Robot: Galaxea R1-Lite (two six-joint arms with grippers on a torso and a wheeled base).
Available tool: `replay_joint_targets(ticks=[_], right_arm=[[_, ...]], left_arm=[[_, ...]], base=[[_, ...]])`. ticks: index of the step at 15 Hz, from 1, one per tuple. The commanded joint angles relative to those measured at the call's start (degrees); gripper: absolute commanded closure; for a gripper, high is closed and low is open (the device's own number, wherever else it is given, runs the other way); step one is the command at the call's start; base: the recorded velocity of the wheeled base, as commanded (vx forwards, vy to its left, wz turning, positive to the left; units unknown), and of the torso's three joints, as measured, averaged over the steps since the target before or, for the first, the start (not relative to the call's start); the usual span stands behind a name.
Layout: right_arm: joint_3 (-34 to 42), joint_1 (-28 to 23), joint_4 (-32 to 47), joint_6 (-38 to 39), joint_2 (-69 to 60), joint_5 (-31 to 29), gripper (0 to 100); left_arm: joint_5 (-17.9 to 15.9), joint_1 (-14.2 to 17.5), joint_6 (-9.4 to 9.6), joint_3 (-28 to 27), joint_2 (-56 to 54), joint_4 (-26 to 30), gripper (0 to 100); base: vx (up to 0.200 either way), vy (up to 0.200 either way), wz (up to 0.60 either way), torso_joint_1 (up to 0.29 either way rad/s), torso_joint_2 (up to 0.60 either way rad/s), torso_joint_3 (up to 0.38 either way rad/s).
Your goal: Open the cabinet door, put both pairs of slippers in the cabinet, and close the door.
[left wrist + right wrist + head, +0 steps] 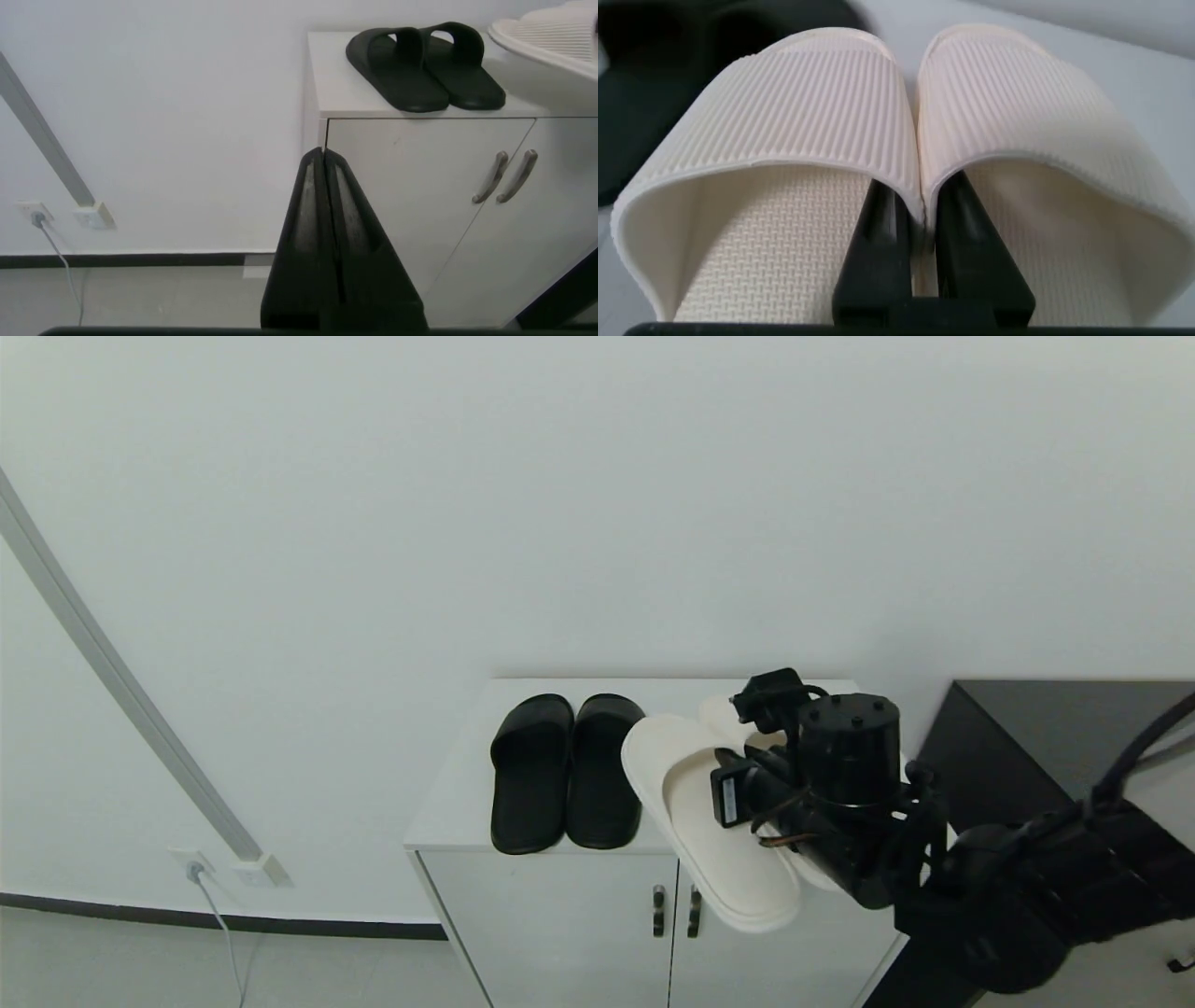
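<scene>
Notably, the right gripper (918, 224) pinches the adjoining straps of the cream ribbed foam slippers (719, 821). Their heels jut past the white cabinet's (523, 933) front edge, above its shut doors' metal handles (674, 910). The left gripper (324, 161), closed on nothing, sits lower and is free for those handles.

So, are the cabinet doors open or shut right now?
Shut. Both cabinet doors sit flush with each other, their handles side by side, and no gap shows the inside.

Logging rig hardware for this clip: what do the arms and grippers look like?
The right arm is black, with a cylindrical bolted wrist cap, a white label and a loose black cable. The left gripper and right gripper have black tapered fingers.
</scene>
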Motion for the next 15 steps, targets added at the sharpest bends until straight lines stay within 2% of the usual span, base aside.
replay_joint_targets(ticks=[1, 3, 4, 13, 15], right_arm=[[5.48, 1.24, -0.22, 0.57, -7.39, 3.87, 100], [9.52, 1.24, 0.31, 1.54, -11.87, 11.08, 100], [11.19, 1.24, 1.63, 1.63, -13.98, 12.84, 100], [14.53, 2.65, 3.65, 2.94, -15.3, 13.36, 100], [14.88, 2.65, 3.65, 2.94, -15.65, 13.36, 100]], left_arm=[[-0.02, -0.01, -0.02, 0.0, -0.01, 0.07, 100], [-0.02, -0.01, -0.02, 0.0, -0.01, -0.02, 100], [-0.02, -0.01, -0.02, 0.0, -0.01, -0.02, 100], [-0.11, -0.01, -0.02, 0.0, -0.01, -0.02, 100], [-0.11, -0.01, 0.07, 0.0, -0.01, 0.07, 100]], base=[[0.0, 0.0, 0.0, 0.0, 0.0, 0.0], [0.0, 0.0, 0.0, 0.0, 0.0, 0.0], [0.0, 0.0, 0.0, 0.0, 0.0, 0.0], [0.0, 0.0, 0.0, 0.0, 0.0, 0.0], [-0.2, 0.0, 0.0, 0.002, 0.0, 0.002]])
